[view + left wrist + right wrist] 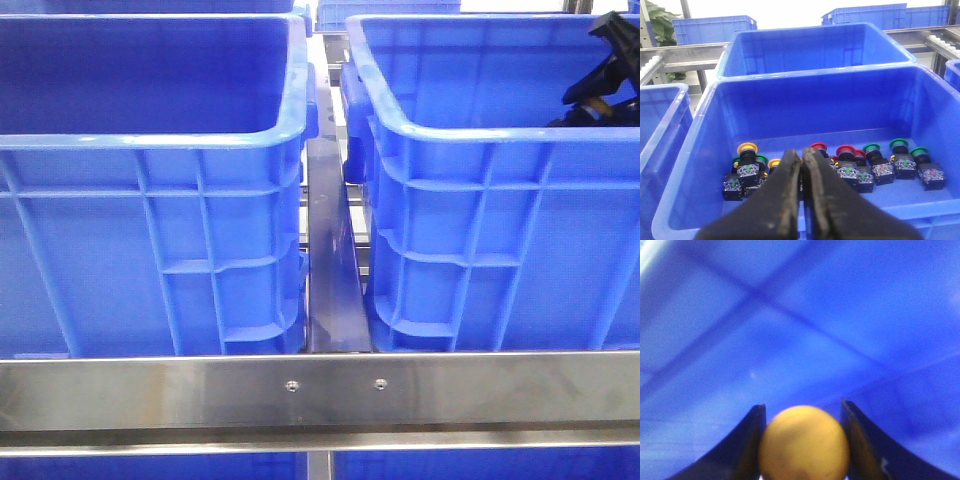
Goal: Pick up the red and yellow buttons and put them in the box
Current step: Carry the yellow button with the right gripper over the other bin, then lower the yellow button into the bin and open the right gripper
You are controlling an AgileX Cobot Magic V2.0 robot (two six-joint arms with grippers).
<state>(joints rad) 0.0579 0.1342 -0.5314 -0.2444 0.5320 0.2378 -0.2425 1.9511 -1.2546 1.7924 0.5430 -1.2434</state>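
Observation:
In the left wrist view several push buttons lie on the floor of a blue crate (700, 150): yellow-capped ones (747, 148), red-capped ones (845, 150) and green-capped ones (899, 144). My left gripper (801, 151) hangs above the crate's near wall, shut, with nothing between its fingers. My right gripper (802, 405) is shut on a yellow button (804, 442), close over a blue box floor (790, 330). In the front view the right arm (605, 70) reaches down into the right-hand blue box (480, 200). The left gripper does not show there.
A second blue crate (150, 200) stands left of the right-hand one, with a metal rail (330, 280) between them and a steel bar (320, 390) across the front. More blue crates (815, 47) and roller conveyors (945, 42) lie beyond.

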